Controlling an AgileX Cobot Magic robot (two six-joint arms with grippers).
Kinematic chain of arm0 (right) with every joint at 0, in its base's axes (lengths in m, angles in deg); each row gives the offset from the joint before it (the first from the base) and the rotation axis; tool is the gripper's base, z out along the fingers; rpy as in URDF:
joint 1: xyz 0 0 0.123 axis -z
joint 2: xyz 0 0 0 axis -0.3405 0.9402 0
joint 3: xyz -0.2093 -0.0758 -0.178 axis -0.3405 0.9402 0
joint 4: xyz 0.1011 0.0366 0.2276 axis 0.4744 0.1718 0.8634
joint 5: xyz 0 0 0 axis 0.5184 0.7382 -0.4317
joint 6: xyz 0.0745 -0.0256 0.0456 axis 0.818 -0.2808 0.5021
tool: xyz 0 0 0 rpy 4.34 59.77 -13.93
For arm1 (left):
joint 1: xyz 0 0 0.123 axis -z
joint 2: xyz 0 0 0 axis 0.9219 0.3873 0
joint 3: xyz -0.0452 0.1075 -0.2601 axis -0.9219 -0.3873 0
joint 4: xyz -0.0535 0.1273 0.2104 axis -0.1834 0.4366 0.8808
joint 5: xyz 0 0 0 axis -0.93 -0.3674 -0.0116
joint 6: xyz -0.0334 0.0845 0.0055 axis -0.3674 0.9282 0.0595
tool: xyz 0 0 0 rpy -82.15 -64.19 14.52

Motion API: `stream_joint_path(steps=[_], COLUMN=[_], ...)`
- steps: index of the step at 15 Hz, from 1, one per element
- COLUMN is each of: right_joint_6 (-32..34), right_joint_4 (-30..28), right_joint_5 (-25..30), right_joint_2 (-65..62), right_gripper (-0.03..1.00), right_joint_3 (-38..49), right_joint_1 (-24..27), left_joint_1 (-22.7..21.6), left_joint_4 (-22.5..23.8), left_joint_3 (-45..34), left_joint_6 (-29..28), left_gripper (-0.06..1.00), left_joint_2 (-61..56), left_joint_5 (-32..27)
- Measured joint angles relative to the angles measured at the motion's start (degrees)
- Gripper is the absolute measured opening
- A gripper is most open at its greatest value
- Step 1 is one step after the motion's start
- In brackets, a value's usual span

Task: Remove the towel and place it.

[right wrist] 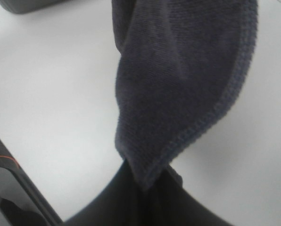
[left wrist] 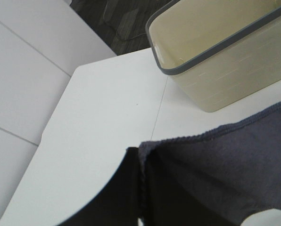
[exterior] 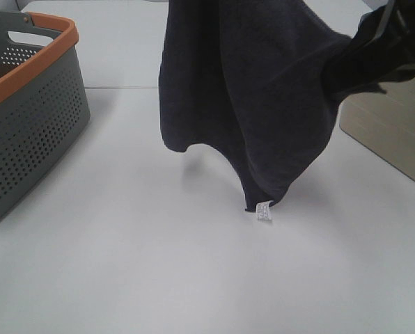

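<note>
Got the towel [exterior: 242, 90] up in the air over the middle of the surface [exterior: 159, 271], with a bit of it pinched in each tool. My left tool [left wrist: 139, 193] is clamped tight on a hemmed edge. My right tool [right wrist: 147, 190] is closed just as tight on a bunched corner, so the cloth hangs between them in a drape instead of balling up.

Only the lowest corner, the one with the little white tag [exterior: 264, 211], comes down to about the surface. Can't tell if it's actually touching.

The grey basket with the orange rim [exterior: 33, 118] sits by the left edge and the beige basket [exterior: 395, 132] by the right edge, both apart from the cloth.

My guess is that holding it spread like this lets it lie flat once I lower it. The placing part isn't done yet.
</note>
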Motion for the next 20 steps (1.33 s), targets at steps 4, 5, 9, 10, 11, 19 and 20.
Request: stream_joint_path(steps=[4, 5, 9, 10, 11, 19, 20], right_joint_6=[6.3, 6.42, 6.82, 6.82, 6.82, 9.63, 11.06], right_joint_4=[-15.24, -17.65, -22.4, -23.84, -25.38, -43.54, -45.15], right_joint_5=[14.04, 16.04, 17.36, 16.04, 13.87, -15.41, -19.94], right_joint_2=[6.65, 9.11, 19.14, 21.03, 22.75, 33.58, 35.35], right_gripper=[0.0, 0.0, 0.0, 0.0, 0.0, 0.0, 0.0], right_joint_3=[-11.8, -14.21, -25.73, -28.07, -30.6, -36.67, -36.67], right_joint_1=[0.0, 0.0, 0.0, 0.0, 0.0, 0.06, 0.4], left_joint_1=[0.0, 0.0, 0.0, 0.0, 0.0, -5.96, -7.22], left_joint_4=[13.87, 17.88, 34.49, 35.92, 36.84, 40.45, 40.62], left_joint_3=[0.0, 0.0, 0.0, 0.0, 0.0, 0.0, 0.0], left_joint_6=[-14.09, -18.11, -38.73, -40.74, -41.77, -50.88, -50.88], left_gripper=[0.0, 0.0, 0.0, 0.0, 0.0, 0.0, 0.0], left_joint_2=[0.0, 0.0, 1.72, 2.86, 4.3, 16.62, 18.56], left_joint_5=[-2.98, -3.32, -0.63, 1.03, 3.32, 37.07, 42.23])
